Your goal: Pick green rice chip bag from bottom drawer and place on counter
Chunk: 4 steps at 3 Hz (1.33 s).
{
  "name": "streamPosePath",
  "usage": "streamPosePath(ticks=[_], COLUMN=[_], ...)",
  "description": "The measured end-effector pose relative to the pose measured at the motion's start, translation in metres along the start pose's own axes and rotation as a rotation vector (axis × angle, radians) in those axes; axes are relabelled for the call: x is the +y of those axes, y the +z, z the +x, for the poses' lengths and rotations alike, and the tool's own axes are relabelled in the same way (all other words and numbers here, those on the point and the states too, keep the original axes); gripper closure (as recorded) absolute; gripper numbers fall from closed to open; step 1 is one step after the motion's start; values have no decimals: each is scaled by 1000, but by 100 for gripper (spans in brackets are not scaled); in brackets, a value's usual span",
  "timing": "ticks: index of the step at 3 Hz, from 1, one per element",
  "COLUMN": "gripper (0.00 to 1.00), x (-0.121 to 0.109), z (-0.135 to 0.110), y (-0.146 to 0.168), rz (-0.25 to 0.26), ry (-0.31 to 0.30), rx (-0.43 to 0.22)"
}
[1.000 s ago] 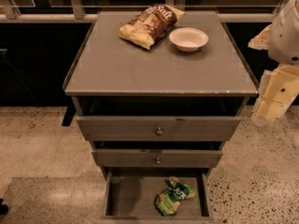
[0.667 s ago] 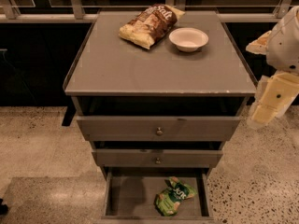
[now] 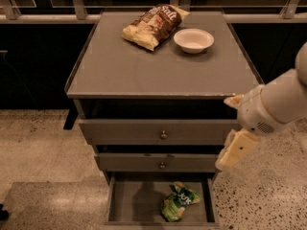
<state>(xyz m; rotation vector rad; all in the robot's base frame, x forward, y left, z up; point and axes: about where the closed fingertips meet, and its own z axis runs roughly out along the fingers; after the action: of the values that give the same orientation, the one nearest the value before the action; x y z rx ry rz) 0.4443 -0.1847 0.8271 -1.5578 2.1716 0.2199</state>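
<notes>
My white arm (image 3: 284,96) slants in from the right edge of the view, running down and to the left. At its end my cream pincer (image 3: 225,161) hangs tilted, its tip pointing down-left.

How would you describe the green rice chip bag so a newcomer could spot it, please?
On the grey cabinet, the bottom drawer stands open near the floor. The green rice chip bag lies in its right half, below the pincer at the cabinet's right side. It is small and bright green, unlike the larger brown-and-cream bag on the counter.
</notes>
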Motion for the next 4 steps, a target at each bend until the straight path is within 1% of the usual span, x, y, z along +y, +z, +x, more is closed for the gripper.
streamPosePath(ticks=[1,2,3,4], gripper=[0,0,0,0], x=[-16,-11,14,50], z=[1,2,29,75], y=[19,20,59,137], rz=[56,60,39,-13], ry=[15,19,145,297], rx=[-31,-17,-26,-38])
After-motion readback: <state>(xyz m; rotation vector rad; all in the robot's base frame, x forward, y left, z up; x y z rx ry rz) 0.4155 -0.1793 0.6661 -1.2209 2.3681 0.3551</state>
